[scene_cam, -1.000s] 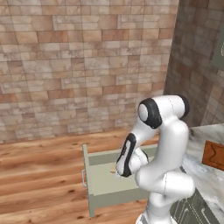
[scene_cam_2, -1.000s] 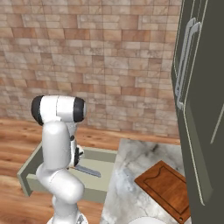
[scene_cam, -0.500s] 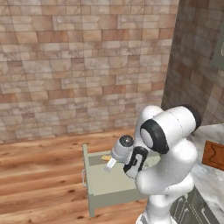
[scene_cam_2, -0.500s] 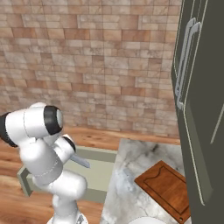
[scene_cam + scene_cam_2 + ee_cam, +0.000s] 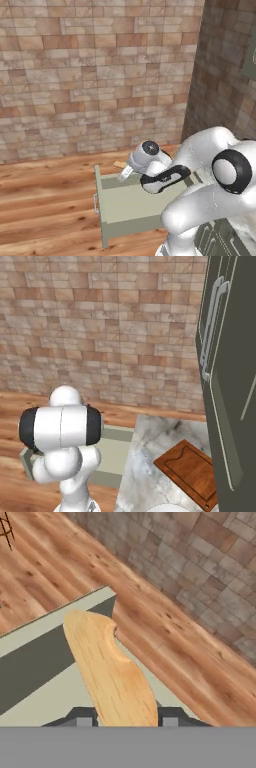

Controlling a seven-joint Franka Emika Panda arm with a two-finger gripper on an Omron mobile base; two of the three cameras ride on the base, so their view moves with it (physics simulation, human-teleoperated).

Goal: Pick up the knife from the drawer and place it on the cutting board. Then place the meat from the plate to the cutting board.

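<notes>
My gripper [image 5: 125, 719] is shut on the knife [image 5: 110, 672]. Its tan wooden handle sticks out between the two dark fingertips [image 5: 82, 719], and the blade is hidden. From the left base, the handle tip [image 5: 119, 164] shows beyond the gripper [image 5: 125, 173], held up over the far edge of the open sage-green drawer [image 5: 131, 202]. The drawer [image 5: 116, 453] lies partly behind the arm. The reddish-brown cutting board [image 5: 192, 472] rests on the marble counter, with the white plate's rim [image 5: 167, 507] at the bottom edge. The meat is out of view.
The marble counter [image 5: 155, 451] runs to the right of the drawer. A tall dark cabinet [image 5: 232, 381] with long handles stands at the far right. A brick wall [image 5: 100, 75] and a wooden floor [image 5: 45, 200] lie beyond the drawer.
The hand has risen out of the drawer with the knife and turned toward its far edge. The arm's elbow has swung low and forward, now blocking part of both base views.
</notes>
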